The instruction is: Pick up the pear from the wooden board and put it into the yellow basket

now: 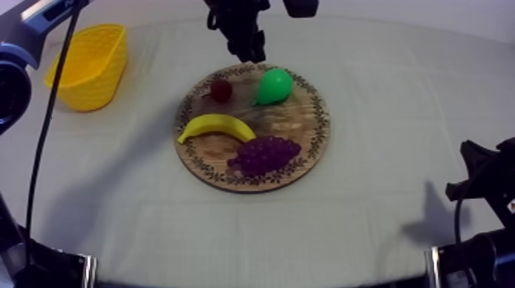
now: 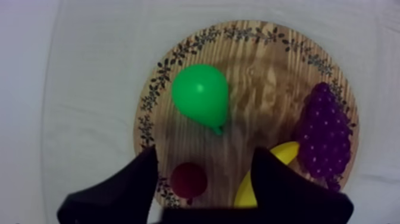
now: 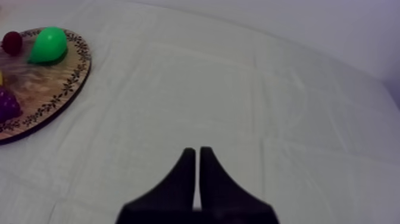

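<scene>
Mid-desk [image 1: 383, 92], on grey-white cloth: a round wooden board [image 1: 300, 122] with a patterned rim, carrying four toy fruits. At the board's 1 o'clock, the green pear [image 1: 273, 86], lying on its side, narrow end turned toward the board's middle. At 11 o'clock, near the pear but apart from it, a small red fruit [image 1: 221, 90]. At 9 o'clock, a banana [image 1: 217, 126]; at 5 o'clock, a bunch of grapes [image 1: 264, 155], close by the banana's tip. Toward the desk's 10 o'clock, well apart from the board, the yellow basket [image 1: 88, 65], upright.

Above the board's 12 o'clock rim, between red fruit and pear, the left pincer [image 1: 245, 47], hung on an arm from the left side. Seen from its own wrist: black fingers [image 2: 143, 184] spread wide, pinching nothing, red fruit below the gap, pear just beyond the fingertips.

At the desk's 4 o'clock edge, the right arm [image 1: 483, 180], set low. Right pincer [image 3: 196, 154] pressed together into a narrow wedge over bare cloth, board and pear well off toward its 10 o'clock.
</scene>
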Motion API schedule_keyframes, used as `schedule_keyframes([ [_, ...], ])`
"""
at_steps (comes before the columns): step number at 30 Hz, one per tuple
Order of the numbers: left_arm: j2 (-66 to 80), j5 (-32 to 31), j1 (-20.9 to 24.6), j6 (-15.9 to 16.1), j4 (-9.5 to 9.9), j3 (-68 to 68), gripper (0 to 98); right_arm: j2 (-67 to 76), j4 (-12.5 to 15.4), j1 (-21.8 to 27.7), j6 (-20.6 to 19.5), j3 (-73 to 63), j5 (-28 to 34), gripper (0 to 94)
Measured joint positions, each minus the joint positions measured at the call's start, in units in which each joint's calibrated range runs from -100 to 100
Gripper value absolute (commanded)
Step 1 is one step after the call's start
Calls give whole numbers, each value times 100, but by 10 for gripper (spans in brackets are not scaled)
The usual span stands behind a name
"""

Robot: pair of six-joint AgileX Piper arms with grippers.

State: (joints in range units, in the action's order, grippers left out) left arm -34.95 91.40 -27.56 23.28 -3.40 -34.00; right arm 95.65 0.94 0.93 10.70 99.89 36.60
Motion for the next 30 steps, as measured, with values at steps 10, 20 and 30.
schedule_keyframes([
  [10, -342, 93, -4, -136, -31, -264, 709, 0, 0, 0, -7, 0, 0, 4],
  [20, -1111, 119, 32, -159, -120, -846, 753, 0, 0, 0, -7, 0, 0, 4],
  [30, -2026, 277, 36, -183, -237, -1597, 799, 0, 0, 0, 1, 0, 0, 4],
])
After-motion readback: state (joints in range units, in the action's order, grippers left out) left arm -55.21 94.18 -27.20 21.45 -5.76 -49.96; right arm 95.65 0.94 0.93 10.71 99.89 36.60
